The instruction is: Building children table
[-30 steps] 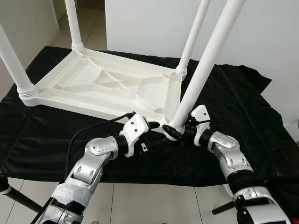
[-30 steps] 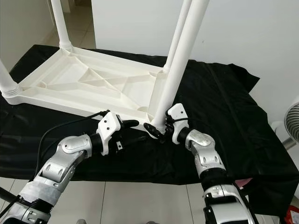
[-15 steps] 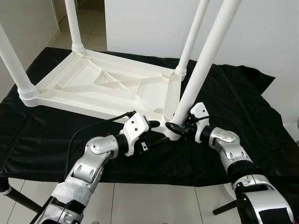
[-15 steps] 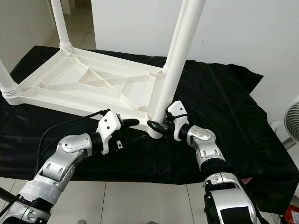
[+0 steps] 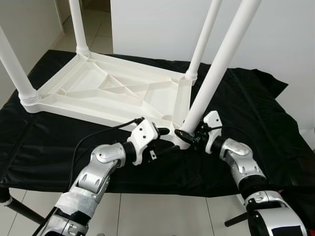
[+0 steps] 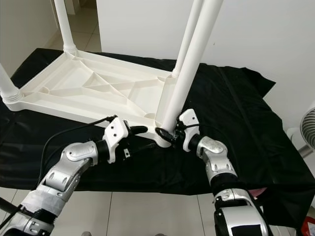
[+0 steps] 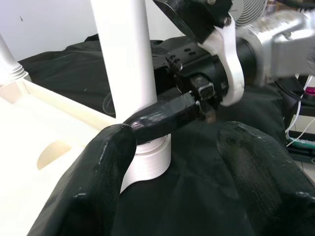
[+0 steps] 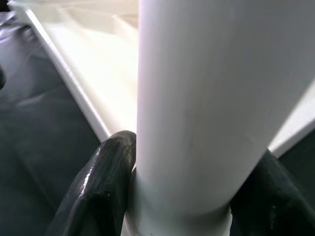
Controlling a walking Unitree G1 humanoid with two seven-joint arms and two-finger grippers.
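A white plastic children's table point(image 5: 98, 88) lies upside down on a black cloth. Three white legs stand in its corners: near left point(image 5: 15, 64), far left point(image 5: 76, 24) and far right point(image 5: 204, 34). A fourth leg point(image 5: 216, 64) leans to the right, its collar at the near right corner. My right gripper point(image 5: 189, 139) is shut on that leg's base; in the right wrist view the leg point(image 8: 206, 98) sits between both fingers. My left gripper point(image 5: 165, 140) is open just left of the same corner. In the left wrist view its fingers point(image 7: 98, 177) flank the leg base point(image 7: 147, 157).
The black cloth point(image 5: 256, 108) covers a low platform whose front edge runs just below my forearms. Tiled floor point(image 5: 162, 216) lies in front. A white wall stands behind, and a fan point(image 6: 307, 128) is at the far right.
My right gripper held the leg's base at the table corner, and the leg's tilt shifted slightly. The left gripper stayed almost still.
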